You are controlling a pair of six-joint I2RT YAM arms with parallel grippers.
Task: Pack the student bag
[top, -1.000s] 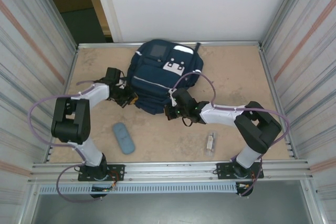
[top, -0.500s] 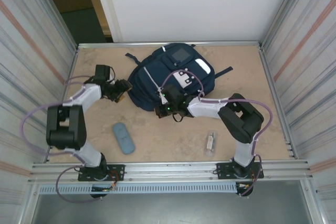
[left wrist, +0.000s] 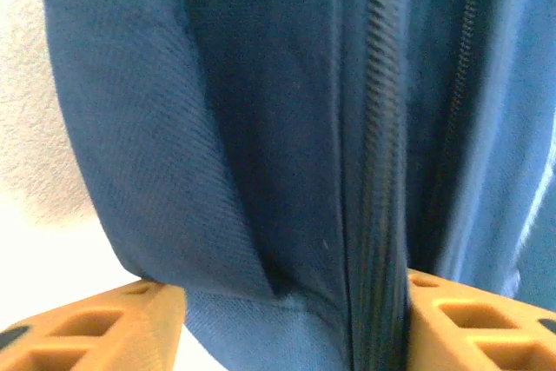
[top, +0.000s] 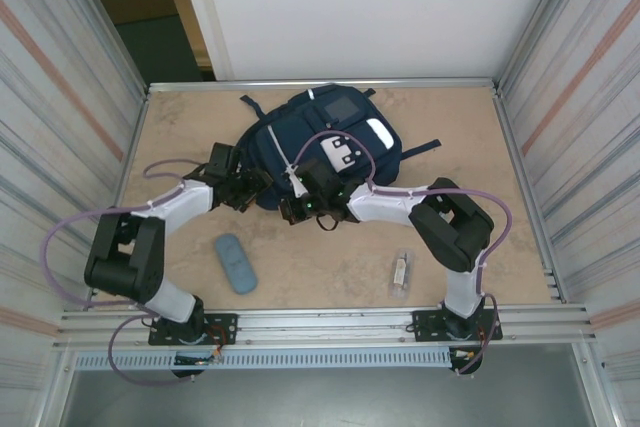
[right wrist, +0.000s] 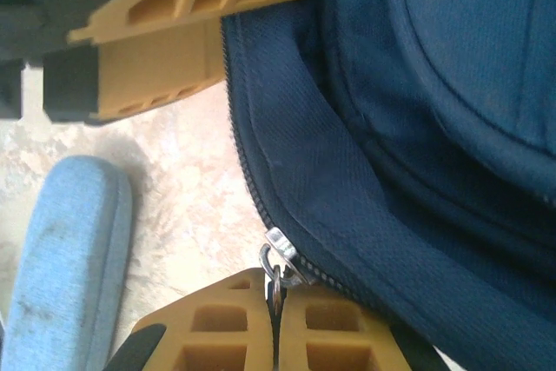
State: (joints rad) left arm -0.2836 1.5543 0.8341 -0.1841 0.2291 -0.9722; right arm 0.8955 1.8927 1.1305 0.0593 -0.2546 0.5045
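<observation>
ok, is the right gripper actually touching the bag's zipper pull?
Touching. Right wrist view: the right gripper is shut, the metal zipper pull pinched between its fingers, at the edge of the student bag.

We find the student bag (top: 325, 142) taking up the far middle of the worktop (top: 470, 137), its straps (top: 425, 147) trailing out on either side. Both hands crowd its near edge, the left hand (top: 262, 187) with fingers spread around a fold of fabric and the right hand (top: 290, 211) pinched on the zipper pull (right wrist: 276, 260), with a narrow strip of bare surface between them. The blue case (top: 235, 263) blocks the near left and a small clear item (top: 400, 270) the near right; we see open room between those two, right of the bag and in the far left corner, up to the corrugated side walls (top: 60, 97).
</observation>
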